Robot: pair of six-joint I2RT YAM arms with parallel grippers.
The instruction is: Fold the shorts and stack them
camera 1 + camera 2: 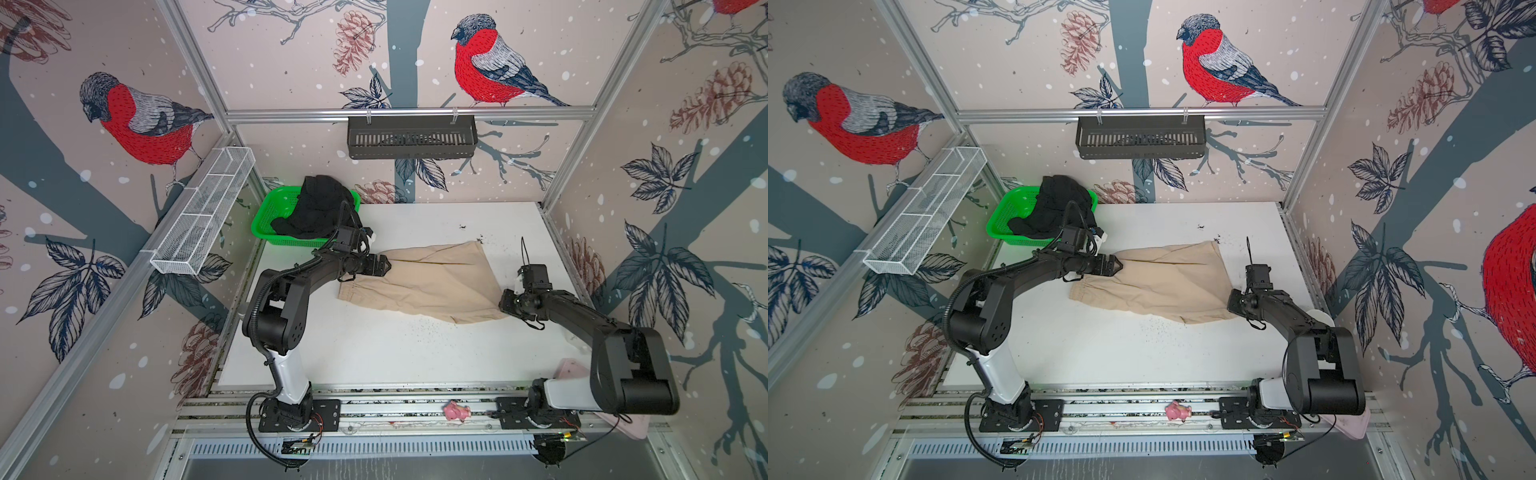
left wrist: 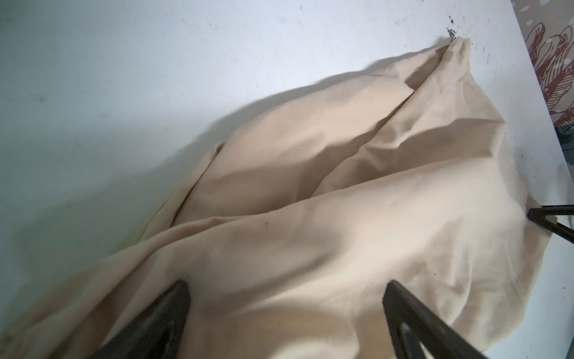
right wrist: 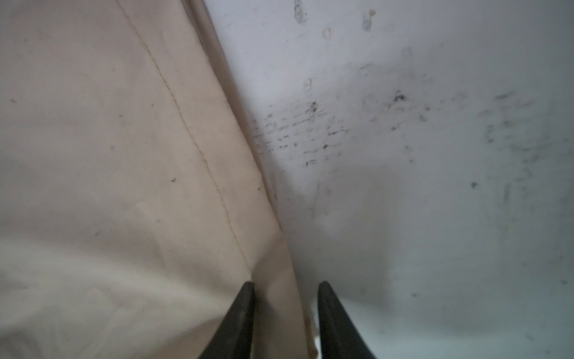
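Observation:
The beige shorts (image 1: 432, 282) (image 1: 1167, 278) lie flat across the middle of the white table, waistband to the left. My left gripper (image 1: 388, 266) (image 1: 1119, 264) hovers over the waistband end. In the left wrist view its jaws stand wide open (image 2: 285, 286) above the rumpled beige cloth (image 2: 341, 217), holding nothing. My right gripper (image 1: 503, 301) (image 1: 1230, 303) sits at the shorts' near right corner. In the right wrist view its jaws are parted (image 3: 285, 284) with the hem edge (image 3: 108, 155) lying loose between them. The black shorts (image 1: 320, 208) (image 1: 1059, 208) are heaped in the green basket (image 1: 270, 216) (image 1: 1000, 220).
The green basket stands at the table's back left corner. A white wire basket (image 1: 203, 212) hangs on the left wall and a black one (image 1: 411, 137) on the back rail. A pink toy (image 1: 456, 412) lies on the front rail. Dark crumbs (image 1: 415, 328) speckle the table.

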